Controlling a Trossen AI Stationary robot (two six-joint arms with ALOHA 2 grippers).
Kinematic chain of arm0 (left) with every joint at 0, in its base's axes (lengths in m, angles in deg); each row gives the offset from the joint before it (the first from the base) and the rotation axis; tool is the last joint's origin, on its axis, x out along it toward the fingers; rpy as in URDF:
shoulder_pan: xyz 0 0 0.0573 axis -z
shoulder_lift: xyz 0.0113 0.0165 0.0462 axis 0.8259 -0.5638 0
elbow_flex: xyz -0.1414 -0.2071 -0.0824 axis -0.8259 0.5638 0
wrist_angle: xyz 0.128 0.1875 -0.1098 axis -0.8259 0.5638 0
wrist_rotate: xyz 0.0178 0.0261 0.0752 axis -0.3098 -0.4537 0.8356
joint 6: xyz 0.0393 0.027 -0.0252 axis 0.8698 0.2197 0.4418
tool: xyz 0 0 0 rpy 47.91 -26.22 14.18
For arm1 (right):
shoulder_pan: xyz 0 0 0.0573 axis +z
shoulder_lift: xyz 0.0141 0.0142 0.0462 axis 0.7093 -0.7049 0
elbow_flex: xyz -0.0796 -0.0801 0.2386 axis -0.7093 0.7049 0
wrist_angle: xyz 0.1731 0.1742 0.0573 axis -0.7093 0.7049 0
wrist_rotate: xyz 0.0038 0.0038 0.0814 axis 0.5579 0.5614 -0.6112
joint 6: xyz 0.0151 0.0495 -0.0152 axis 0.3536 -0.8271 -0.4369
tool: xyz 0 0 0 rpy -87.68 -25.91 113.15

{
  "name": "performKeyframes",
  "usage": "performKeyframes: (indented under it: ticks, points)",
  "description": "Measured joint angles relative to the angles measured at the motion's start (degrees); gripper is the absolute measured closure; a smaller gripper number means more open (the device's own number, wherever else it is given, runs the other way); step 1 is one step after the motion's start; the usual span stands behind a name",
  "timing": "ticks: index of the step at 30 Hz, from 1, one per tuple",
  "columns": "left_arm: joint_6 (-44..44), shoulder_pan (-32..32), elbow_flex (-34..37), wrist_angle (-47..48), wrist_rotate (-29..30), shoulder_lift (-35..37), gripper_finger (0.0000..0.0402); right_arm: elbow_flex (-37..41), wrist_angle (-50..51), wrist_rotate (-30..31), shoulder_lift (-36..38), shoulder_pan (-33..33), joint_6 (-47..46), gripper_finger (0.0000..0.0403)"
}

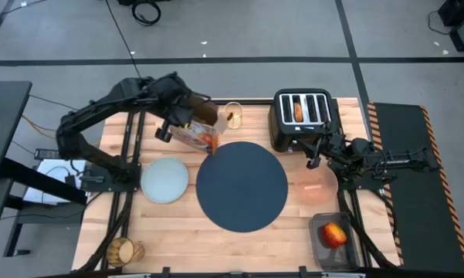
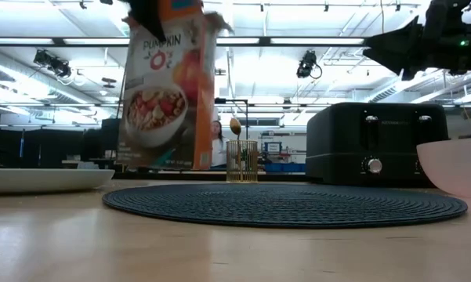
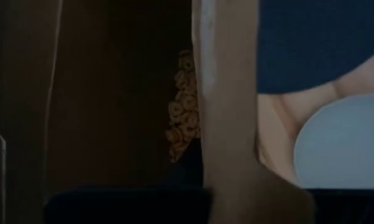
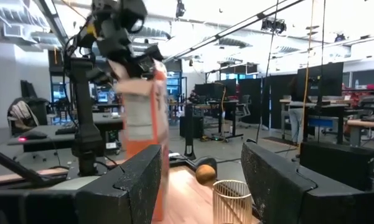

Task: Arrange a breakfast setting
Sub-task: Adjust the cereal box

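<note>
The left pincer (image 1: 191, 123) pinches one cereal box (image 2: 166, 86) reading "PUMPKIN O's" above the one navy placemat's (image 1: 242, 185) edge, the right pincer (image 1: 315, 152) spread over one pink bowl (image 1: 318, 188), with one plate (image 1: 164, 180) and one toaster (image 1: 301, 116) on the worktop (image 1: 177, 232).

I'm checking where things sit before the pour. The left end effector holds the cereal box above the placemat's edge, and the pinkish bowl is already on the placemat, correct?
Not quite. The left end effector does hold the cereal box, but the pinkish bowl sits on bare wood beside the placemat, as the high view shows.
</note>
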Motion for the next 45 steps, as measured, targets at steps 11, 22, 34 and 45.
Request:
performKeyframes:
  ticks: [11, 22, 34, 45]
  points:
    - [0.8, -8.3, 0.0, -0.6, -9.6, -0.8, 0.0398, 0.0, 2.5, -0.2, 0.0, 0.0, -4.1, 0.0174]
    - [-0.4, -12.6, 0.3, -0.2, -11.4, -0.8, 0.0398, 0.0, 2.4, -0.2, 0.0, 0.0, -4.1, 0.0174]
    - [-5.6, -11.8, 6.7, -4.3, -8.2, -0.7, 0.0393, 0.0, 2.4, -0.1, 0.0, 0.1, -4.1, 0.0174]
    - [-11.7, -11.2, 5.3, -4.4, -4.2, -0.8, 0.0277, 0.0, 2.4, 0.1, 0.0, 0.0, -4.1, 0.0174]
